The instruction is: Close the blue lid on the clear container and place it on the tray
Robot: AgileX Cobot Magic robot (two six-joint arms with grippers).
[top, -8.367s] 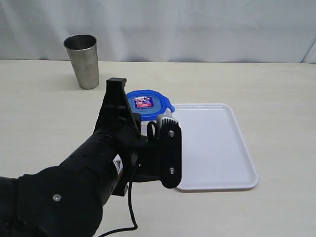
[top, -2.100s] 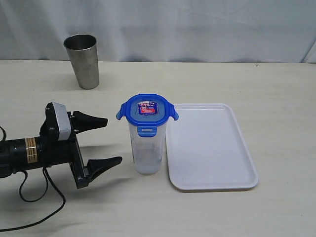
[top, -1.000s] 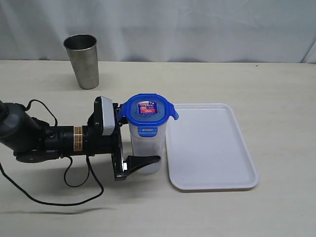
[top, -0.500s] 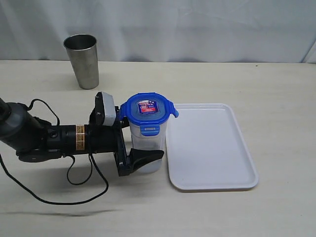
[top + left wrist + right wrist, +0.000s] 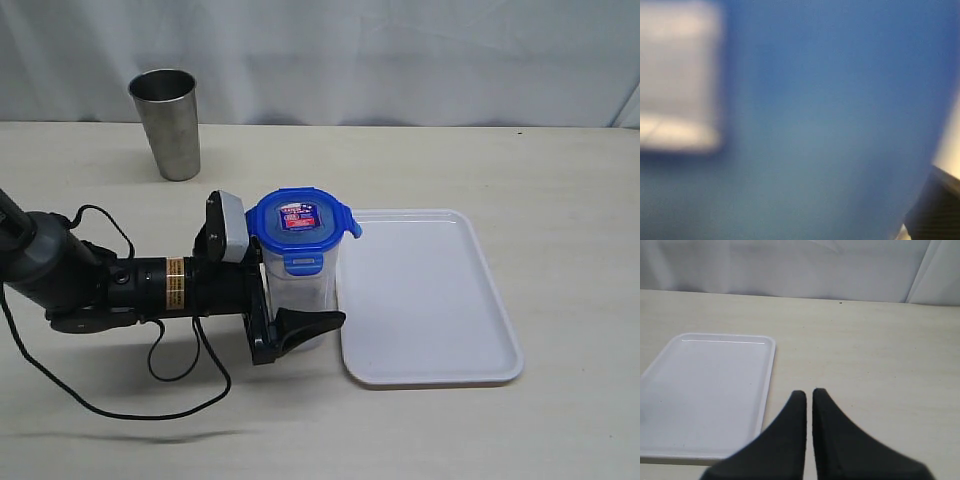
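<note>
The clear container (image 5: 300,296) stands upright on the table just left of the white tray (image 5: 430,300), with the blue lid (image 5: 298,222) sitting on its top. My left gripper (image 5: 324,286) lies low and straddles the container, open. Its near finger (image 5: 308,326) shows in front of the container's lower part; the far finger is hidden behind it. The left wrist view is filled with the blurred blue lid (image 5: 815,125). My right gripper (image 5: 809,392) is shut on nothing above bare table, beside the tray (image 5: 705,390); it does not show in the exterior view.
A grey steel cup (image 5: 168,122) stands at the back left of the table. The left arm's cable (image 5: 150,400) loops across the table in front of the arm. A pale curtain hangs behind the table.
My left gripper has slid right along the table, from open and apart from the container to straddling it. Container, lid and tray have stayed where they were.
</note>
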